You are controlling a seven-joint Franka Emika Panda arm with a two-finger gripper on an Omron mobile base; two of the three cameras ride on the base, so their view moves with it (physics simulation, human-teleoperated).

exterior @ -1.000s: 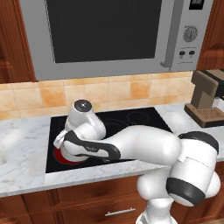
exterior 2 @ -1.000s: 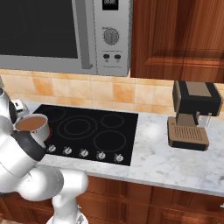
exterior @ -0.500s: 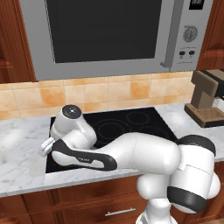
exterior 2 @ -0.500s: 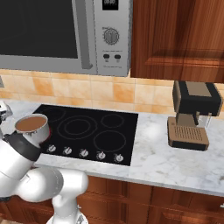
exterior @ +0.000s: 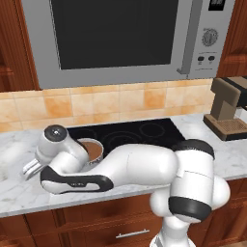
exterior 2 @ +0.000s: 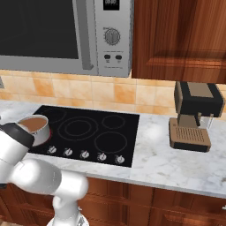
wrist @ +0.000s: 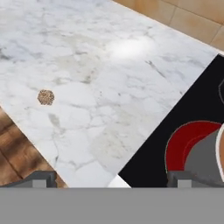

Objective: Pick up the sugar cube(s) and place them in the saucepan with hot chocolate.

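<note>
One pan (exterior: pixel 92 150) of brown drink sits on the stove (exterior 2: pixel 88 132), at its front left corner, over a red ring (wrist: pixel 190 148). My hand (wrist: pixel 111 180) hangs over the front edge of the white table (wrist: pixel 87 87), just left of the stove. Its two tips stand wide apart, holding nothing. One small brown speck (wrist: pixel 45 96) lies near that front edge.
</note>
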